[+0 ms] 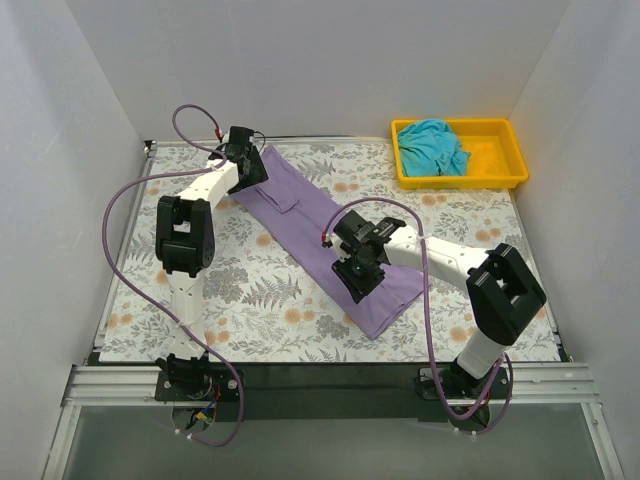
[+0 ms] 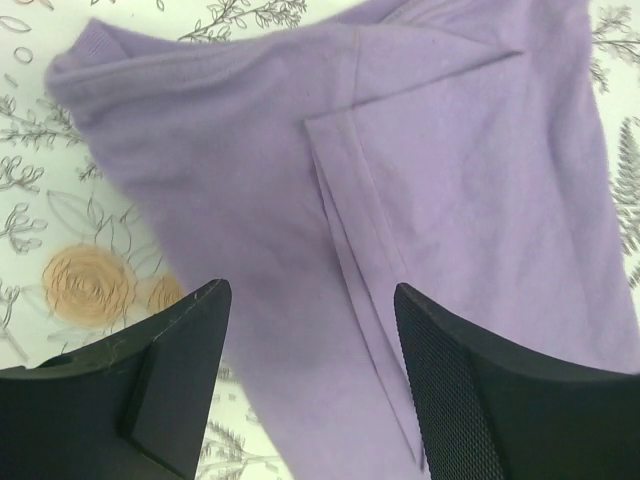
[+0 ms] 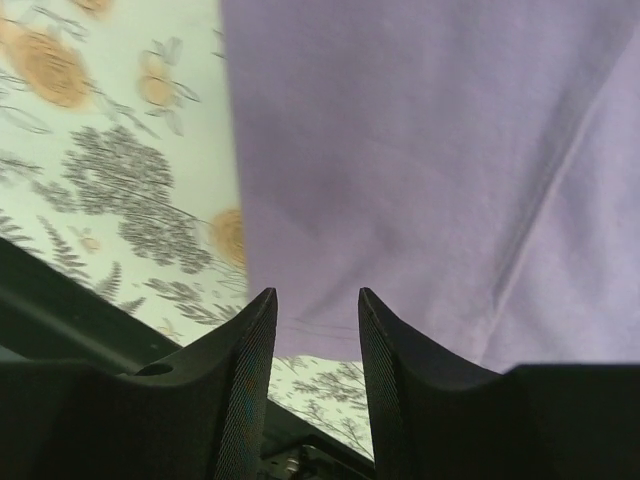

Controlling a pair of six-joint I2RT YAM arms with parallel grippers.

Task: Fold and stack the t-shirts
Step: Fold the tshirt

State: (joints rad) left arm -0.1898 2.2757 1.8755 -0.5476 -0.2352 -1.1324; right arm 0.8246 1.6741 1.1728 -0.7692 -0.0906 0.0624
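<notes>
The lavender-purple t-shirt (image 1: 322, 235) lies folded into a long strip, running diagonally from the back left to the front right of the table. My left gripper (image 1: 247, 165) is open above its far end; the left wrist view shows the shirt (image 2: 420, 180) with a sleeve fold between the fingers. My right gripper (image 1: 358, 275) is open over the near end; the right wrist view shows the shirt's hem (image 3: 400, 180) between its fingers. The teal t-shirt (image 1: 434, 146) lies crumpled in the yellow tray (image 1: 505, 168).
The table has a floral cloth (image 1: 250, 290). White walls close in the left, back and right. The yellow tray stands at the back right corner. A black rail (image 1: 320, 375) runs along the near edge.
</notes>
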